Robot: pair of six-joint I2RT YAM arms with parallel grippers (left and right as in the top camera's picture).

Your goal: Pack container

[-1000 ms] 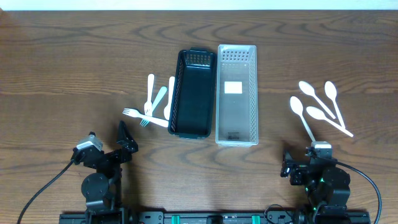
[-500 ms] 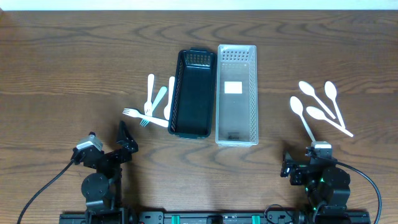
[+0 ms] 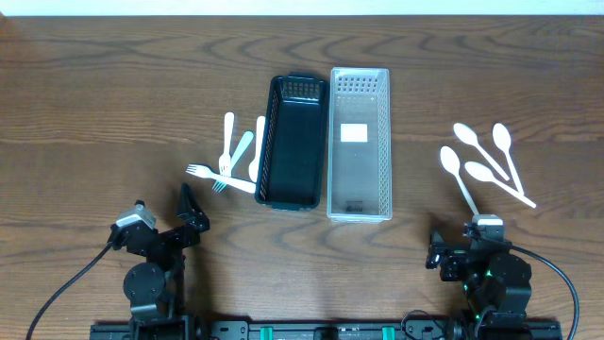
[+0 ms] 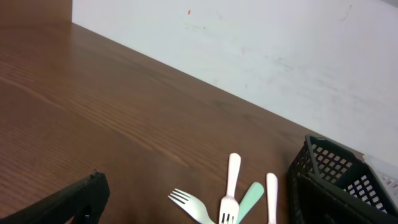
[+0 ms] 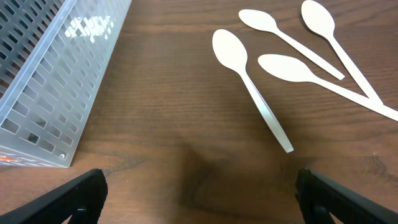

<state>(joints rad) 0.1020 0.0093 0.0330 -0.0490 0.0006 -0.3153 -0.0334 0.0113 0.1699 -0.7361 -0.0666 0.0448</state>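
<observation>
Black container (image 3: 292, 142): sits at middle of table (image 3: 94, 94), empty, long side touching clear container (image 3: 363, 170) on its right, also empty save a white label (image 3: 355, 133). Packing not begun, judging by that.

Nearest, well short of black container toward robot: left gripper (image 3: 189, 219), raised, off its near left corner; gaping wide, holds nothing. Right gripper (image 5: 199, 208) at same depth, well right of black container, past the clear one; fingers (image 5: 74, 196) at both edges of wrist view, fully apart, nothing between.

Next out, just left of black container: four pieces in a loose pile. White fork (image 3: 212, 177) crosswise, nearest; second fork (image 3: 227, 142), pale green piece (image 3: 243, 149), white handle (image 3: 260, 142) just beside black wall. Overlapping at near ends; cannot tell which on top.

Same depth, far right of black container, beyond the clear one: four white spoons (image 3: 486, 156). Nearest spoon (image 5: 249, 87) apart from other three, two of those touching at handles.

Likely step in hand: first pick.
- Start right side with the lone nearest spoon.
- On left, take the topmost piece first.
- Come down straight and pinch across the handle, not bowl or tines.
- Thin flat plastic, so get fingertips down to wood before closing.
- Avoid dragging neighbours.
- Lay lengthwise in container.
</observation>
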